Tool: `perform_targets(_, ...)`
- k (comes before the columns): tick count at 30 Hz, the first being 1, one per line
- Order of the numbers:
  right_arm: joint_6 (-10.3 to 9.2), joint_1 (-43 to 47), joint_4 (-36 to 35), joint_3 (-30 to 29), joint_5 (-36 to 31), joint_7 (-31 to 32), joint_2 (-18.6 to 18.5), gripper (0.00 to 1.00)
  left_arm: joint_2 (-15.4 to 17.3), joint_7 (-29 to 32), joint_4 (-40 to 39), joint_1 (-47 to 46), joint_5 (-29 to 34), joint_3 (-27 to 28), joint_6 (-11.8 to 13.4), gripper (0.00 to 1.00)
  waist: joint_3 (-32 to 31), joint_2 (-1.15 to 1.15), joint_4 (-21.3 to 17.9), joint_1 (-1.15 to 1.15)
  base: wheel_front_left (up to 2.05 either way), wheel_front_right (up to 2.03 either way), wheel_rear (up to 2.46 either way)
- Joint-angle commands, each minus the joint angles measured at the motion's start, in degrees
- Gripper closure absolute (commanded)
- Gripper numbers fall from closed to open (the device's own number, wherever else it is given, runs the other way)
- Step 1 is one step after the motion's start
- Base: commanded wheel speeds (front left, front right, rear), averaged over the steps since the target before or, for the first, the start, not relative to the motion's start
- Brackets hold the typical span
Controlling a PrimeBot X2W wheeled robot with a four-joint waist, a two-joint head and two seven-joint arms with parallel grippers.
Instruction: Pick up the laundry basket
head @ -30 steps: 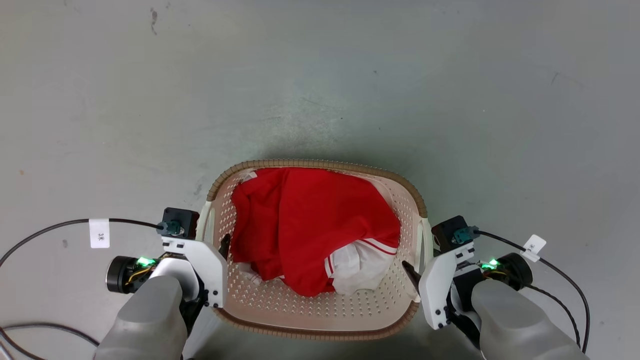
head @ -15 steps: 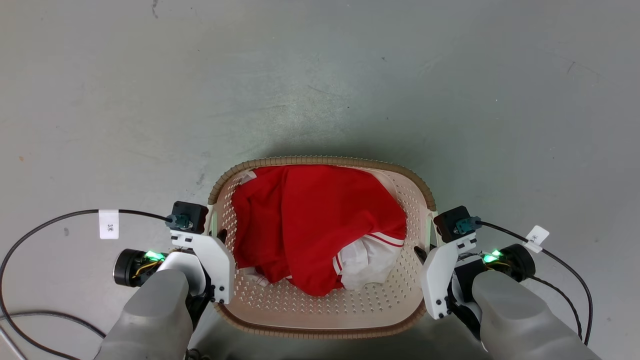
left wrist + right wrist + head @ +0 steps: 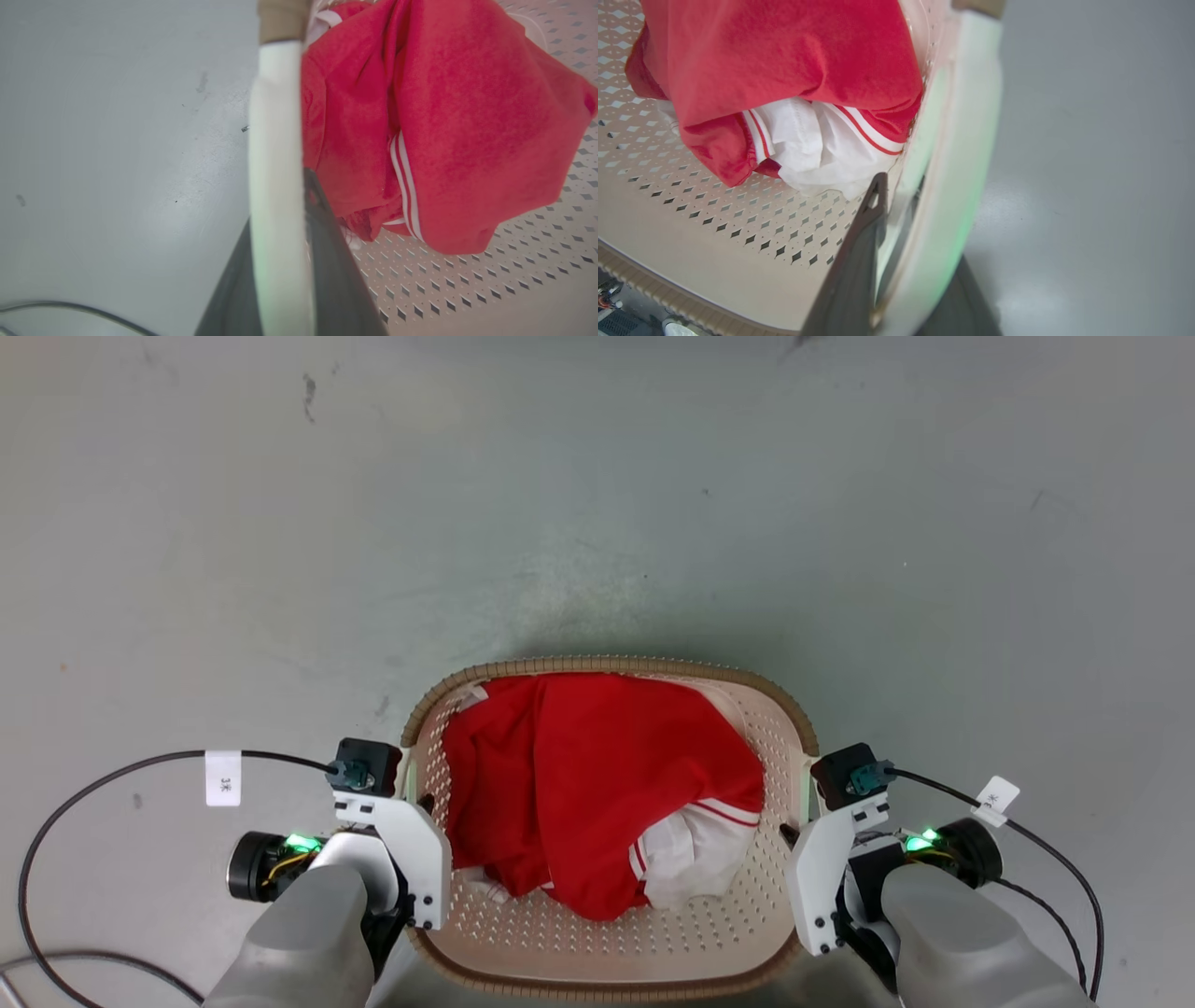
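- Rounded pale-pink perforated plastic laundry basket with a brown woven-look rim sits low and centre in the head view, close in front of the robot, over the grey floor.
- It stands between the two arms, upright and level, mouth facing up.
- Contents: crumpled red garment over a white garment, heaped toward the far side. The near perforated bottom is bare.
- Left tool: narrow, clamped on the white left handle, with one dark finger inside the wall and one outside.
- Right tool: narrow likewise, pinching the white right handle from both sides.
- Progress, as judged: reach and grasp look done on both ends, and the lift is what remains.
- I cannot tell whether the base is clear of the floor, since no view shows the underside.
- Long axis runs left to right across the head view, from one tool to the other, with the handles on the short ends.
- The long sides face toward and away from the robot, with no tilt to either side that I can make out.
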Motion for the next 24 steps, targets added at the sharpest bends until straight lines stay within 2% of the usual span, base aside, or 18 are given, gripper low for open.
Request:
perform_targets(1, 0.16, 0.8, -0.4, 0.5, 0.1, 0.2, 0.1, 1.0, -0.1, 0.2, 0.0, 0.8, -0.1, -0.3, 0.1, 1.0, -1.5, 0.0, -0.2, 0.0, 0.0, 0.0, 0.0)
perform_targets(12, 0.17, 4.3, -2.5, 3.5, 4.2, 4.3, 0.3, 1.0, -0.2, 4.9, -1.4, 5.3, -4.6, -3.4, 0.0, 1.0, -11.1, 0.0, -1.7, 0.0, 0.0, 0.0, 0.0)
perform_targets(24, 0.17, 7.9, -3.6, 7.3, 9.0, 8.7, 0.4, 1.0, 1.3, 10.9, -4.5, 9.9, -11.1, -7.4, -0.1, 1.0, -22.3, 0.0, -3.0, 0.0, 0.0, 0.0, 0.0)
